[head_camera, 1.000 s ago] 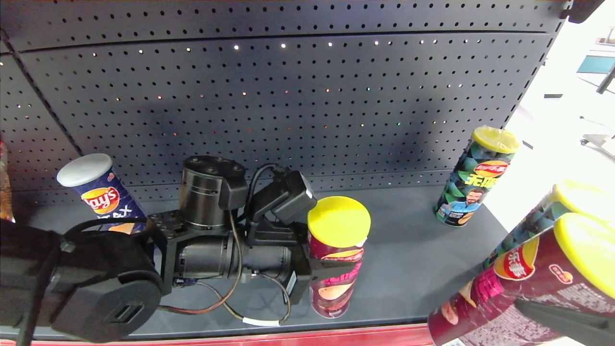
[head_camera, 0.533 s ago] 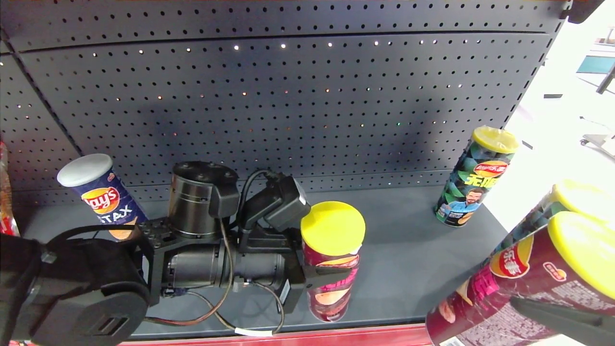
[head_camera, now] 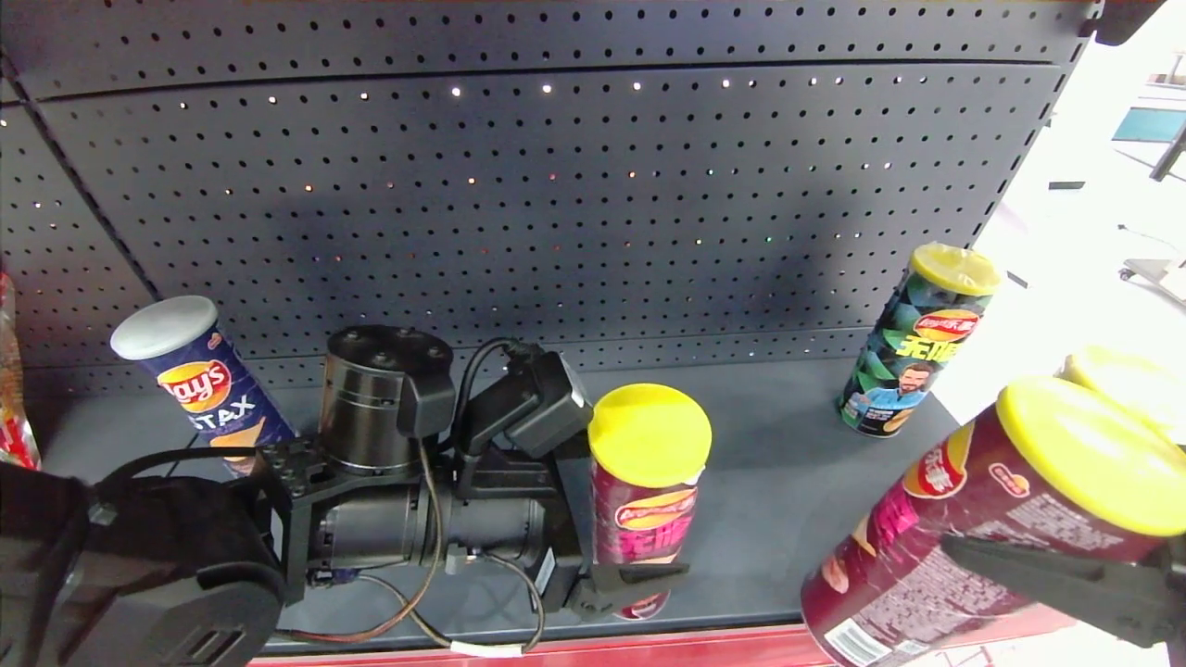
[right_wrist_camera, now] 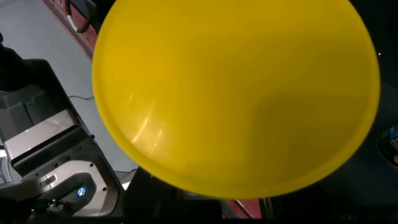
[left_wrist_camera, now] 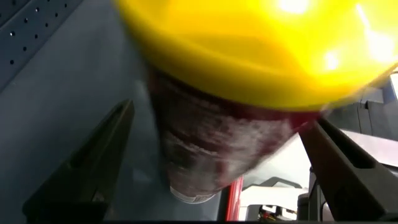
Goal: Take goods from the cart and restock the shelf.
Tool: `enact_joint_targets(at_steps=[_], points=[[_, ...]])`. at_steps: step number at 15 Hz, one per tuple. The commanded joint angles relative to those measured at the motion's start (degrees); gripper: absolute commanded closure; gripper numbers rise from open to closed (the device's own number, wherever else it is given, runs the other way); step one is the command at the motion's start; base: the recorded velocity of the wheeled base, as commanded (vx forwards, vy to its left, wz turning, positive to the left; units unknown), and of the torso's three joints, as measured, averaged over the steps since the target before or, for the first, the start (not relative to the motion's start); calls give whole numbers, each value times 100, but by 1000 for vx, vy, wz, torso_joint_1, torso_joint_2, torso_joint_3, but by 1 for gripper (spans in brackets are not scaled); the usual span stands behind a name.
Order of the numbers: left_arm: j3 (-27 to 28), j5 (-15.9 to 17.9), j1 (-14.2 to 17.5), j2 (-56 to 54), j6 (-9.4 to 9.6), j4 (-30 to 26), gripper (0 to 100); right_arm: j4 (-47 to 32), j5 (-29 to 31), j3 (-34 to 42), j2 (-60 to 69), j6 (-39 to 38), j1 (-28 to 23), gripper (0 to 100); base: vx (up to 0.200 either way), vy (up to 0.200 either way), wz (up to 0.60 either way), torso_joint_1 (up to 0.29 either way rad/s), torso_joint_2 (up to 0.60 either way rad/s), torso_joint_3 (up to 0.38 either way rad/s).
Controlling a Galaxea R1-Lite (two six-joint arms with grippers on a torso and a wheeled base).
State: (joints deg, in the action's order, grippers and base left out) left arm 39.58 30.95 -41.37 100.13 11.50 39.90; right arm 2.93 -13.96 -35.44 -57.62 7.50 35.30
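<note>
Left tool (left_wrist_camera: 219,118) spread astride upright can (head_camera: 649,500) at shelf (head_camera: 797,491) front edge, fingers apart from it | right tool (head_camera: 964,556) pinching second can (head_camera: 1001,500), tilted, lid up-right, before shelf's right front | spot between can and green can (head_camera: 913,357) lay to its left, right arm nearer

dark pegboard wall (head_camera: 593,185), bright pale floor (head_camera: 1066,269)
</note>
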Motion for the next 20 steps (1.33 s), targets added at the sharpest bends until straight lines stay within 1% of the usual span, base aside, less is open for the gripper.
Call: enact_joint_targets(at_steps=[1, 3, 4, 5, 6, 7, 8, 10, 11, 12, 13, 15, 17, 19, 20], points=[[-117, -10, 7, -73, 2, 97, 0, 15, -2, -306, -627, 15, 3, 100, 0, 0, 0, 0, 0, 0], [-390, -89, 7, -240, 2, 290, 0, 77, -2, -526, -1075, 24, 3, 100, 0, 0, 0, 0, 0, 0], [-680, -221, 15, -424, -7, 396, 0, 340, -2, -657, -1488, 15, 3, 100, 0, 0, 0, 0, 0, 0], [-759, -274, 24, -486, -7, 396, 0, 481, -2, -701, -1638, 15, 3, 100, 0, 0, 0, 0, 0, 0], [-952, -344, 42, -679, -95, 440, 0, 894, 7, -833, -2077, 24, -6, 100, 0, 0, 0, 0, 0, 0], [-1075, -415, 42, -811, -236, 492, 0, 1158, 7, -947, -2403, 24, -6, 100, 0, 0, 0, 0, 0, 0], [-1146, -511, 42, -917, -323, 528, 0, 1298, 7, -1070, -2640, 24, -6, 100, 0, 0, 0, 0, 0, 0], [-1357, -775, 42, -1233, -578, 545, 0, 1386, 7, -1484, -3194, 33, -6, 100, 0, 0, 0, 0, 0, 0], [-1427, -845, 42, -1295, -605, 545, 0, 1386, 7, -1580, -3308, 33, -6, 100, 0, 0, 0, 0, 0, 0], [-1682, -1100, 51, -1488, -613, 545, 0, 1395, -2, -1888, -3633, 59, -6, 100, 0, 0, 0, 0, 0, 0], [-1796, -1223, 95, -1593, -613, 545, 0, 1395, -2, -2116, -3835, 85, -15, 100, 0, 0, 0, 0, 0, 0], [-1884, -1267, 244, -1681, -605, 545, 0, 1395, -2, -2327, -4125, 199, -94, 100, 0, 0, 0, 0, 0, 0], [-1858, -1267, 481, -1716, -587, 545, 0, 1527, -19, -2371, -4389, 419, -208, 100, 0, 0, 0, 0, 0, 0], [-1866, -1206, 587, -1743, -587, 545, 0, 1817, -28, -2424, -4582, 428, -208, 100, 0, 0, 0, 0, 0, 0], [-1866, -1179, 604, -1752, -587, 545, 0, 1834, -28, -2485, -4661, 419, -217, 100, 0, 0, 0, 0, 0, 0]])
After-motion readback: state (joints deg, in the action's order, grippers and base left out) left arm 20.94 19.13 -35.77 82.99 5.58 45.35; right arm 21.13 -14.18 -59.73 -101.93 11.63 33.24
